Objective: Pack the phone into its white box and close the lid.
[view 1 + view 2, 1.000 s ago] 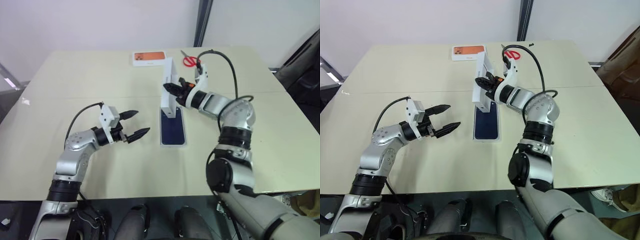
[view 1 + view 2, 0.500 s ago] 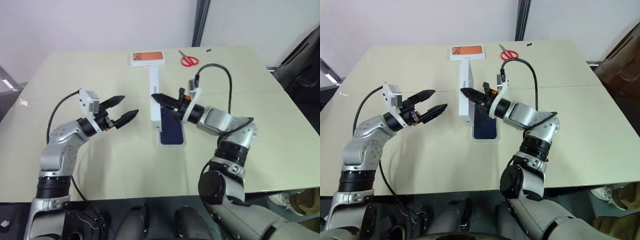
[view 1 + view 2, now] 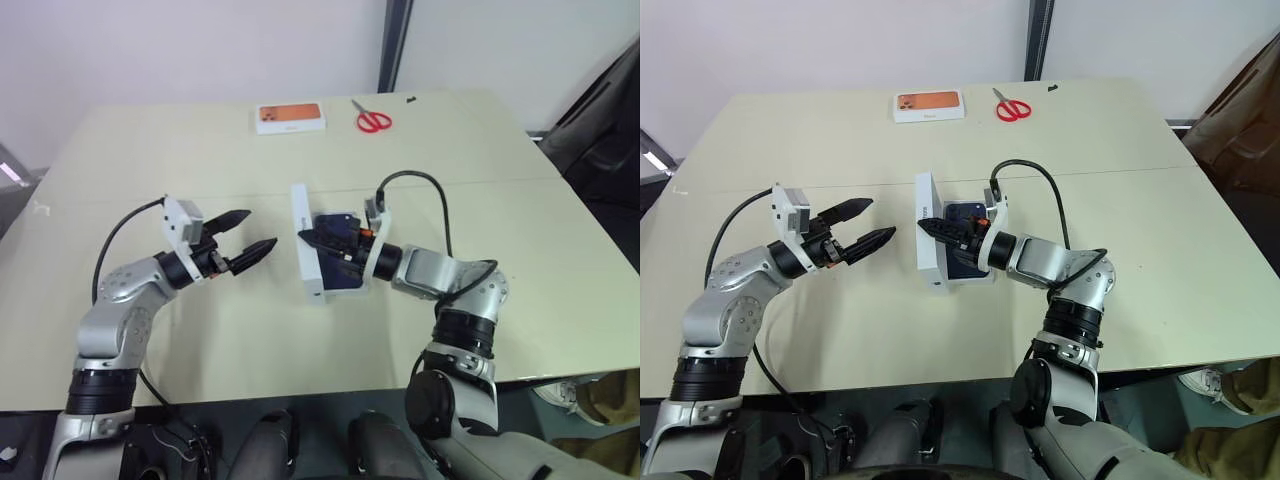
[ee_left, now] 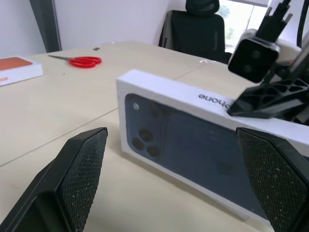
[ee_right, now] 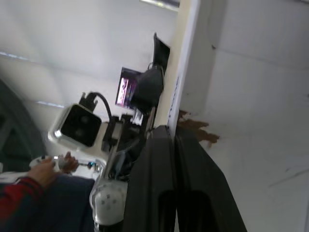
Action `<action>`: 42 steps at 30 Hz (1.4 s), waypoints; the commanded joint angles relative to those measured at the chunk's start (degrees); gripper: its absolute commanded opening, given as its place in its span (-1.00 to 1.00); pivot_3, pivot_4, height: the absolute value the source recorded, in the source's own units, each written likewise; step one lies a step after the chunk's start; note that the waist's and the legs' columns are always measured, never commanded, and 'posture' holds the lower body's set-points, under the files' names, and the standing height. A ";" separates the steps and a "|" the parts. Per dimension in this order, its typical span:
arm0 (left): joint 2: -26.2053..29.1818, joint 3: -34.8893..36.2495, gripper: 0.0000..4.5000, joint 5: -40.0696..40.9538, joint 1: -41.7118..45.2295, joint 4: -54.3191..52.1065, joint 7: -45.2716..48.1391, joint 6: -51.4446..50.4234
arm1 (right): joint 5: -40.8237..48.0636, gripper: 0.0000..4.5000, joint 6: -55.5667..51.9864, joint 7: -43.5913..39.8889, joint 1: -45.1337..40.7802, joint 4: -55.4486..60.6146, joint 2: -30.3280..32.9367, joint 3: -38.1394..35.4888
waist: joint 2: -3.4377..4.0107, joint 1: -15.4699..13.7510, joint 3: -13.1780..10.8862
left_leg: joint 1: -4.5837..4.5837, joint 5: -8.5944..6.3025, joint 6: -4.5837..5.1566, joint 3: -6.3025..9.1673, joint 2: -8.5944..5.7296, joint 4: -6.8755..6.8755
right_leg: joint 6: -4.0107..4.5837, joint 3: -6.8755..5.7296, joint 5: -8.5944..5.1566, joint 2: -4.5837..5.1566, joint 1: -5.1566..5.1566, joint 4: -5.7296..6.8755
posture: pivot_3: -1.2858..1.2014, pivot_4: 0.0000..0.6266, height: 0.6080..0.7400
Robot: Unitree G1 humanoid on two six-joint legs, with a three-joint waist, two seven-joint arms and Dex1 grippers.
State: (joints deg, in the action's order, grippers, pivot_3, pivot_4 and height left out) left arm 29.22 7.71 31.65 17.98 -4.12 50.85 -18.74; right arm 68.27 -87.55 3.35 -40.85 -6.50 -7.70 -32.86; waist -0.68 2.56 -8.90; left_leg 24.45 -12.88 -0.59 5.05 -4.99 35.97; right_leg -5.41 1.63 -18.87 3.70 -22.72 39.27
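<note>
Shallow white cardboard lid (image 3: 928, 232), blue phone picture outermost: tilted on edge over white box (image 3: 345, 290), pinched by closed right hand (image 3: 923, 226), presumably for lowering shut. Dark navy phone (image 3: 965, 262): inside box, mid-counter (image 3: 500, 210). Left hand (image 3: 250, 251): spread empty, nearby, likely steadying.

we look along the right gripper (image 5: 174, 133), whose two black fingers (image 5: 154, 183) are pressed together. they pinch the thin edge of the lid (image 5: 186, 63). the lid's plain white inside (image 5: 251, 96) fills the area beside them, with a small brownish mark (image 5: 195, 128) near the fingertips. past the lid's edge we see the left gripper's wrist camera (image 5: 77, 124) and a person's hand (image 5: 46, 166) with a red sleeve (image 5: 12, 195).
</note>
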 commanded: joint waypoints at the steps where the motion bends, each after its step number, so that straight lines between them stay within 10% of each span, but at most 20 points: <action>1: 0.51 -0.05 1.00 0.38 -0.25 -1.58 0.60 -0.52 | 1.60 -0.99 2.62 1.07 1.46 0.94 -4.21 2.13 | 0.00 0.01 0.00 | 0.00 0.00 0.00 0.00 0.00 0.00 | 0.00 0.00 0.00 0.00 -0.01 0.00 | 0.03 -0.52 0.91; 6: -0.02 -0.03 0.62 1.34 -0.50 -1.25 0.42 -2.40 | 3.04 -1.00 6.99 2.45 1.48 -0.68 -4.07 3.11 | 0.00 -0.05 0.00 | 0.00 0.00 0.00 -0.01 0.00 0.00 | 0.00 0.00 0.00 0.00 0.00 0.00 | 0.03 -0.52 0.91; 13: -1.73 -1.40 -0.94 -0.95 -0.83 -0.40 -0.84 -1.17 | 4.56 -1.00 11.97 2.71 0.78 -2.07 -2.71 5.83 | 0.01 -0.02 0.00 | 0.00 0.00 0.01 0.00 0.00 0.00 | 0.00 0.00 0.00 0.00 0.01 -0.02 | 0.03 -0.52 0.91; 42: -4.84 -5.44 -0.97 -4.25 -2.85 1.40 -1.75 0.29 | 4.06 -1.00 17.83 1.10 5.38 -2.90 4.37 15.45 | 0.02 -0.04 0.01 | 0.00 -0.01 0.02 0.00 0.00 0.01 | 0.00 -0.01 0.00 0.00 0.03 -0.03 | 0.03 -0.52 0.91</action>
State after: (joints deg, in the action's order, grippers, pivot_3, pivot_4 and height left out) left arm 24.46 2.51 28.02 15.55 -2.69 48.68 -20.13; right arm 73.28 -70.12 4.65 -35.94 -10.19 -3.84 -18.10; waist -0.66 2.52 -8.89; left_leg 24.45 -12.89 -0.57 5.05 -4.98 35.97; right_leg -5.41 1.62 -18.87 3.70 -22.69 39.24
